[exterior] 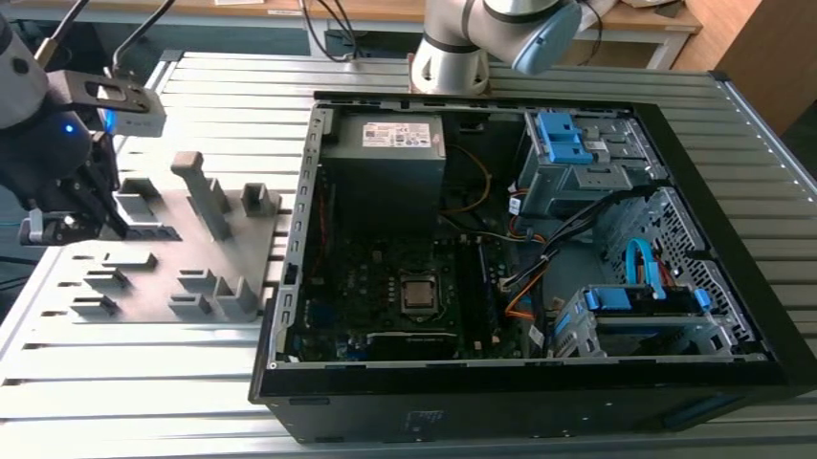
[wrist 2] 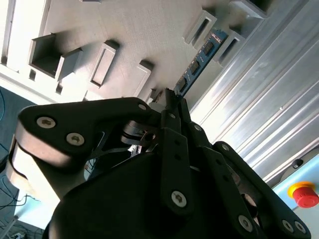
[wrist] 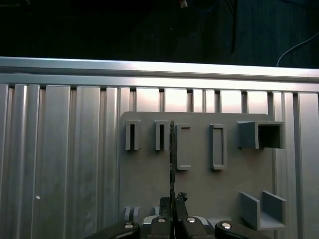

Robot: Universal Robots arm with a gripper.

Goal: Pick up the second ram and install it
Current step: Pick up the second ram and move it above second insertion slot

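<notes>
The second ram (wrist 2: 198, 63) is a thin blue strip with a row of black chips, sticking out from between my fingertips over the grey fixture (wrist 2: 149, 30). In the first wrist view the ram (wrist: 172, 159) is edge-on, a narrow dark line running between two of the fixture's (wrist: 144, 174) slot blocks. My gripper (wrist 2: 172, 98) is shut on one end of it, as the first wrist view also shows for the gripper (wrist: 173, 201). In the exterior view my gripper (exterior: 67, 222) hangs over the far left end of the fixture (exterior: 191, 253). I cannot tell whether the ram's far end touches the fixture.
An open computer case (exterior: 287, 316) lies at the exterior view's right of the fixture, with its motherboard (exterior: 396, 287), cables and blue drive brackets exposed. The ribbed metal table (exterior: 128, 382) lies under everything. A red stop button (wrist 2: 305, 193) sits at the table's edge.
</notes>
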